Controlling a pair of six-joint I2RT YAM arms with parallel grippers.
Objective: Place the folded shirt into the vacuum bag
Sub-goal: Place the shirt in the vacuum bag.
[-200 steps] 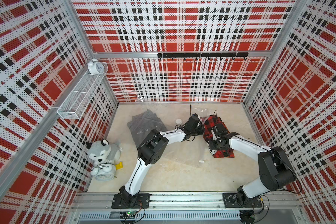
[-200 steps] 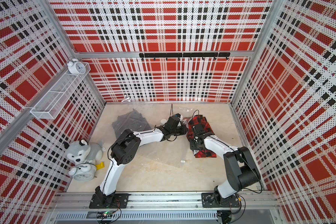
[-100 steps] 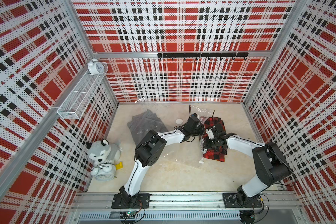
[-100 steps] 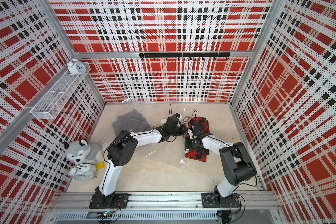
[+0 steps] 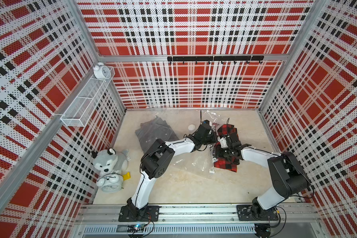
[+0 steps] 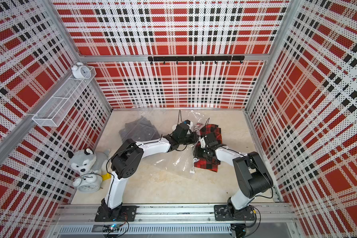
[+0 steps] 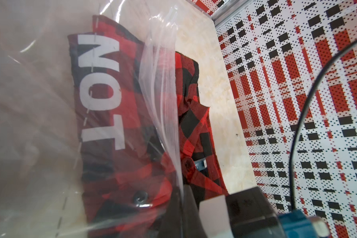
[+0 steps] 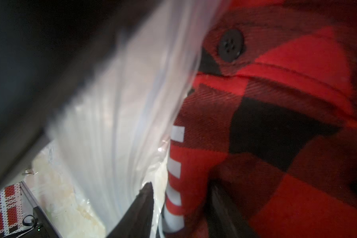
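Count: two hands, one large clear crinkly plastic vacuum bag (image 5: 194, 162), one folded red-and-black checked shirt (image 5: 225, 167), one folded grey garment (image 5: 155, 134), two white alarm clocks (image 5: 101, 71) (image 5: 111, 185), one grey plush husky (image 5: 109, 160). Left hand (image 5: 212, 136) pinched together on the bag's raised mouth edge. Right hand (image 8: 180, 185) with fingers apart, either side of the shirt's edge. Shirt on the beige table (image 5: 194, 189), right at both hands, partly behind the bag's film, the rest bare.

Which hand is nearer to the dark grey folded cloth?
Left. The left hand, gripping the clear plastic vacuum bag, stands between the grey cloth and the red-and-black plaid shirt; the right hand is farther, on that shirt.
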